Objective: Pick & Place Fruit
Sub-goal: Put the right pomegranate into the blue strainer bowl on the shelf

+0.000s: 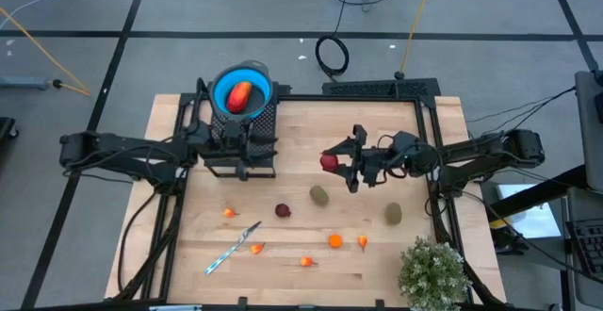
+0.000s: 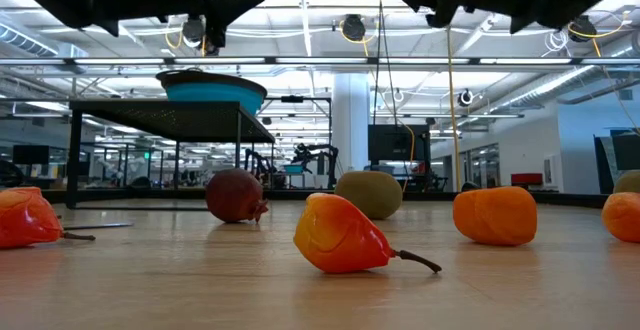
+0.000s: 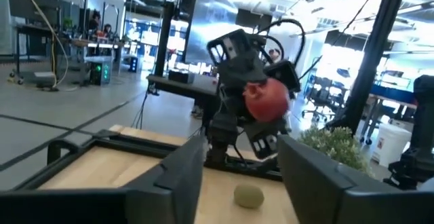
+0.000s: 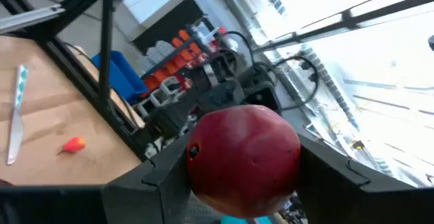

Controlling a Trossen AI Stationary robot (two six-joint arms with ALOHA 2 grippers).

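Note:
My right gripper [image 1: 334, 161] is above the table's middle, shut on a dark red round fruit [image 4: 243, 157], which also shows in the left wrist view as a red ball [image 3: 266, 100] well above the wood. My left gripper [image 3: 241, 183] is open and empty above the black rack [image 1: 241, 146]. A blue bowl [image 1: 242, 92] on that rack holds the larger red-orange piece [image 1: 239, 94]. On the table lie another dark red fruit [image 1: 283, 210], two olive-brown ovals [image 1: 319, 195] [image 1: 393, 214] and several small orange bits [image 1: 334, 240]. My right gripper pinches the dark red round fruit between its two fingers [image 4: 159, 180], one on each opposite side [image 4: 196, 163]. The fingers reach about level from the table's right side. The fruit is lifted clear of the table.
A thin silver-blue knife-like stick [image 1: 233, 248] lies near the front left. A bushy green plant [image 1: 433, 273] stands at the near right corner. A black frame [image 1: 377, 90] borders the far edge. Bare wood lies between the rack and the held fruit.

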